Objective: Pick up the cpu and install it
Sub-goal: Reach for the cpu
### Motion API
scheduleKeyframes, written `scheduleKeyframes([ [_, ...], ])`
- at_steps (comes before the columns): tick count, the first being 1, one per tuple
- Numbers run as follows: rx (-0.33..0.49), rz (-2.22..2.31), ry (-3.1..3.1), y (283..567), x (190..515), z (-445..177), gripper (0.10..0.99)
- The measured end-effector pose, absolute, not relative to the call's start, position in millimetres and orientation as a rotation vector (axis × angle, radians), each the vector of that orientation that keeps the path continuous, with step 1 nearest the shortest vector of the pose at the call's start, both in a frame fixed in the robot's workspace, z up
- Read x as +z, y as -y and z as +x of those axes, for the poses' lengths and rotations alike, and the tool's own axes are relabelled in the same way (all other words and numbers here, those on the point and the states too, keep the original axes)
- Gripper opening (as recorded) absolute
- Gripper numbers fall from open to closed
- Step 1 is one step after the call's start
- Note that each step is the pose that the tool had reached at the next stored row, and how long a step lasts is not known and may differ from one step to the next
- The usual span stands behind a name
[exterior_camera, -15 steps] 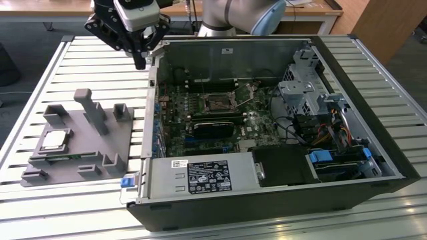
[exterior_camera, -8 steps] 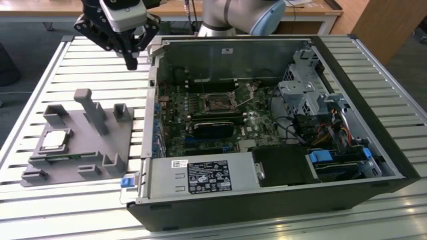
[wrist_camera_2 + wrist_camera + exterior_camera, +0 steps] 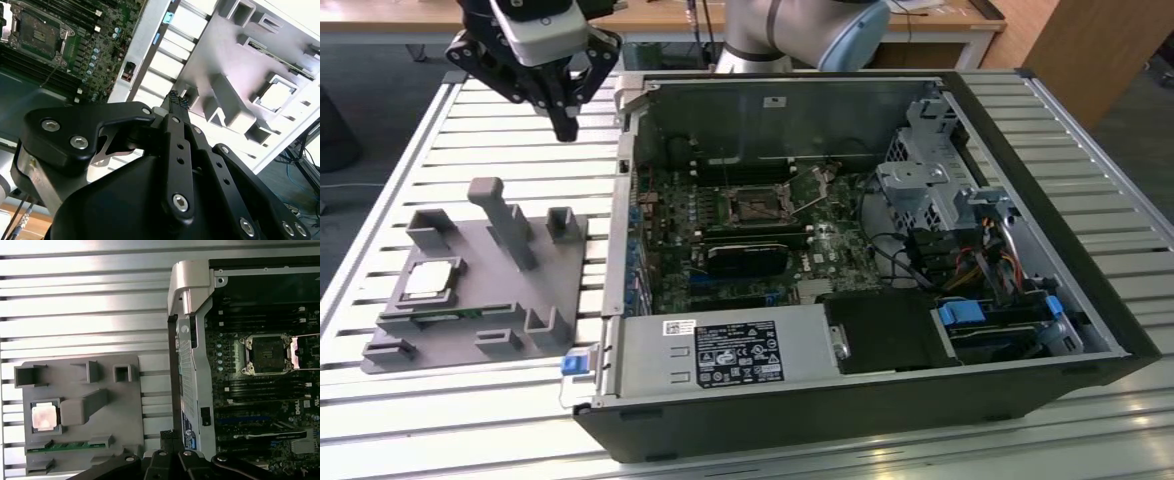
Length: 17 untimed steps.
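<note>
Above the slatted metal table (image 3: 480,170), your black gripper (image 3: 566,132) hangs pressed together, empty; the flat silver cpu (image 3: 427,281), unpicked, needs it spread.

shiny metal cpu (image 3: 431,279), matt grey plastic holder (image 3: 462,244)

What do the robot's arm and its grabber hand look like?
The arm is a silvery-grey tube with a pale blue joint cap. Its gripper is black, built of jointed links with shiny silver screws, narrowing to a slim tip.
</note>
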<state>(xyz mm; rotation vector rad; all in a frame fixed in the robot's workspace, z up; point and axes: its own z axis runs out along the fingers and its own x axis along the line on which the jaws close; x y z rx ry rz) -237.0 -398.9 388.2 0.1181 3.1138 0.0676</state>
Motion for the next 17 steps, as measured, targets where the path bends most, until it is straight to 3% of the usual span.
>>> scheduleKeyframes([
  [17, 0.068, 0.118, -3.114, 398.9, 386.6, -259.5, 0.106],
])
